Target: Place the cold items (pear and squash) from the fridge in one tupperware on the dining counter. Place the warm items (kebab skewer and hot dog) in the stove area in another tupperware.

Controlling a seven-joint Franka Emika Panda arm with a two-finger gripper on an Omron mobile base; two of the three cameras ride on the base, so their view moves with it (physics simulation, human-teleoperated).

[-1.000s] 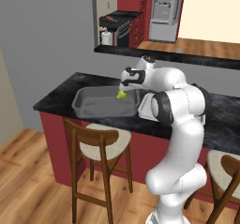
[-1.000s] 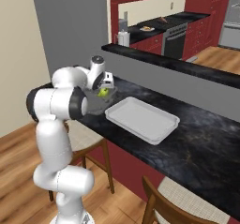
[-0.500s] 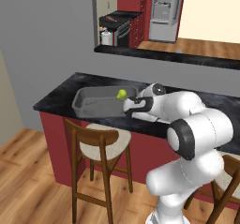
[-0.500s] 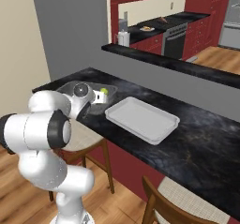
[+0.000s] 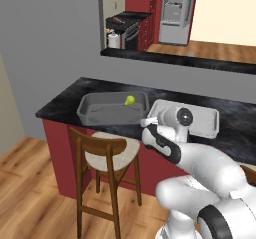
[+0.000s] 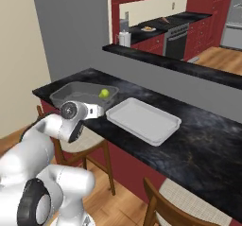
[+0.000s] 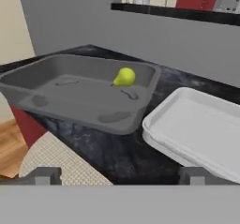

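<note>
Inside the deep mid-grey rectangular tub on the glossy black marbled dining counter now lies the small yellow-green pear, released. Beside it, right, sits the shallow pale tray, bare. Pulled back to the counter edge, gripper spread wide, holding nothing. Squash next, presumably.

2 base views flank dining counter; hand view close, level.

White arm folded low before the dining counter; gripper level, jaws spread wide, empty.
</note>
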